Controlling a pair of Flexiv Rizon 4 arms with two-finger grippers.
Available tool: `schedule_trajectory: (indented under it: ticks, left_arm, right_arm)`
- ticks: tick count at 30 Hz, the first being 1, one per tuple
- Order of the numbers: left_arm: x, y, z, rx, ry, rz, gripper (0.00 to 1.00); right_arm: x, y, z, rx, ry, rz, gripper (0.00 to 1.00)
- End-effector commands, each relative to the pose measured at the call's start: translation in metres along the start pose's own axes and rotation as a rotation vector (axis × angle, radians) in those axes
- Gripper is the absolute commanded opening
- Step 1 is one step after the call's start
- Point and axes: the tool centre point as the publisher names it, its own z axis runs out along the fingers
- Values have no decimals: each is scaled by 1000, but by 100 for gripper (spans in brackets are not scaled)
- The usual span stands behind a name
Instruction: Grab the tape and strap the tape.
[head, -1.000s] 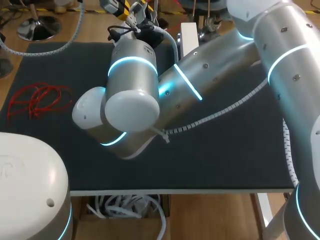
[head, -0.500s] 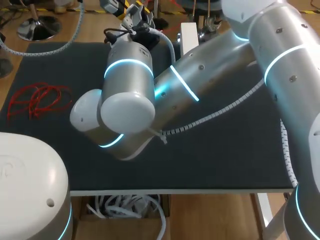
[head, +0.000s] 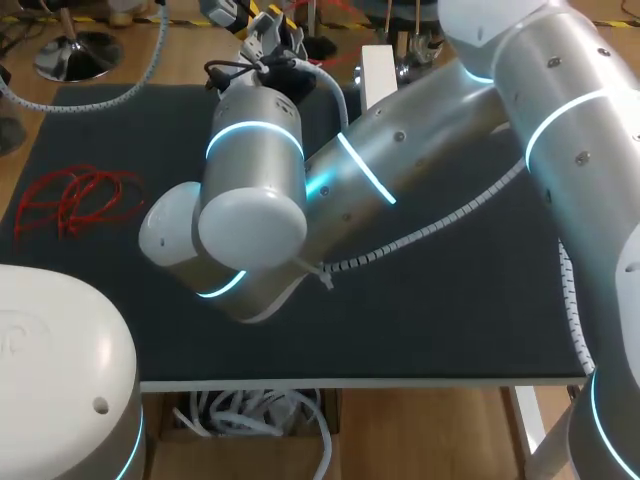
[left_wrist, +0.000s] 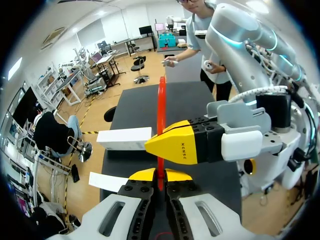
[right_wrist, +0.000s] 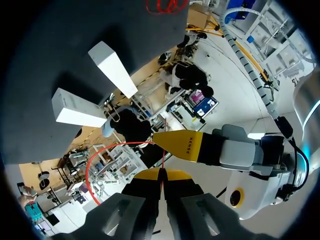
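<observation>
My left pincer (left_wrist: 160, 176) is clenched on the red tape (left_wrist: 161, 100), which runs straight ahead from its tips. My right pincer (right_wrist: 161, 174) grips red tape too, close beside it. Both sit at the dark tabletop's (head: 450, 300) 12 o'clock edge. A red tangle (head: 75, 200) lies at 9 o'clock and a white block (head: 378, 75) near 12.

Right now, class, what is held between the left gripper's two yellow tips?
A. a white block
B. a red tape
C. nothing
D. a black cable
B: in the left wrist view the red tape comes up from between the closed tips of the left gripper, which touch it from both sides.
</observation>
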Motion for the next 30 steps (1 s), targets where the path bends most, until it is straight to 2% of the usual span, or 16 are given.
schedule_trajectory:
  ticks: [1,11,21,23,24,25,27,28,29,30]
  left_arm:
    - [-1,-1,0,-3,3,0,0]
    - [-1,-1,0,-3,3,0,0]
    - [-1,-1,0,-3,3,0,0]
    - [-1,-1,0,-3,3,0,0]
    - [-1,-1,0,-3,3,0,0]
    - [-1,-1,0,-3,3,0,0]
    - [-1,-1,0,-3,3,0,0]
    - [-1,-1,0,-3,3,0,0]
    - [-1,-1,0,-3,3,0,0]
    - [-1,-1,0,-3,3,0,0]
  right_arm:
    - [-1,2,1,3,2,-5,0]
    - [-1,7,3,5,-1,-11,0]
    - [-3,-2,-4,4,-5,8,0]
    - [-4,-4,-5,4,-7,12,8]
    - [-4,-4,-5,5,-7,13,17]
    - [-4,-5,-5,5,-8,13,21]
    - [-4,-5,-5,6,-7,16,20]
    - [-4,-6,-5,7,-6,18,24]
    - [-4,-6,-6,7,-6,19,22]
    - [-3,-6,-6,6,-5,20,13]
